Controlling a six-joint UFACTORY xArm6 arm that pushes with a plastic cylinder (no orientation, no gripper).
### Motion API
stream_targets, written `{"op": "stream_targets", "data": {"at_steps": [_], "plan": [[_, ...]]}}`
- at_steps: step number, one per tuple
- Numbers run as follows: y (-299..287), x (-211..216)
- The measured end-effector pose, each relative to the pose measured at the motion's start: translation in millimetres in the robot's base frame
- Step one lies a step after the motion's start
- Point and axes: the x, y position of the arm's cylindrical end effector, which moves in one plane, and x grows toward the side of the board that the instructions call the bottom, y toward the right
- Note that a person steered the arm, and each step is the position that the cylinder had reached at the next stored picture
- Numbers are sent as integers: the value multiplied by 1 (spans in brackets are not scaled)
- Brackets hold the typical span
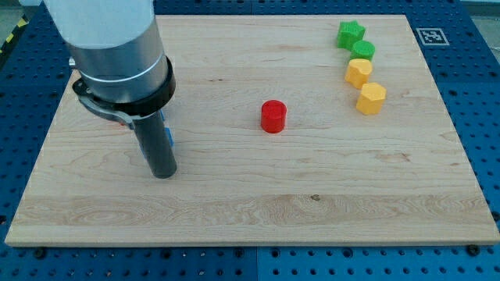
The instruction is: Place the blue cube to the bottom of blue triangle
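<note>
My tip (163, 173) rests on the wooden board (250, 203) at the view's left. A sliver of a blue block (169, 136) shows just behind the rod on its right side; the rod hides most of it, so its shape cannot be made out. A bit of another blue block shows just above that one; the arm's grey body covers the board's upper left.
A red cylinder (273, 116) stands near the board's middle. At the view's upper right sit a green star (351, 33), a green block (363, 51), a yellow block (358, 72) and another yellow block (372, 98), in a close line.
</note>
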Motion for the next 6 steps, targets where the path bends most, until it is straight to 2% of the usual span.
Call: {"op": "stream_targets", "data": {"at_steps": [5,6], "plan": [[-1,-65],[12,-66]]}}
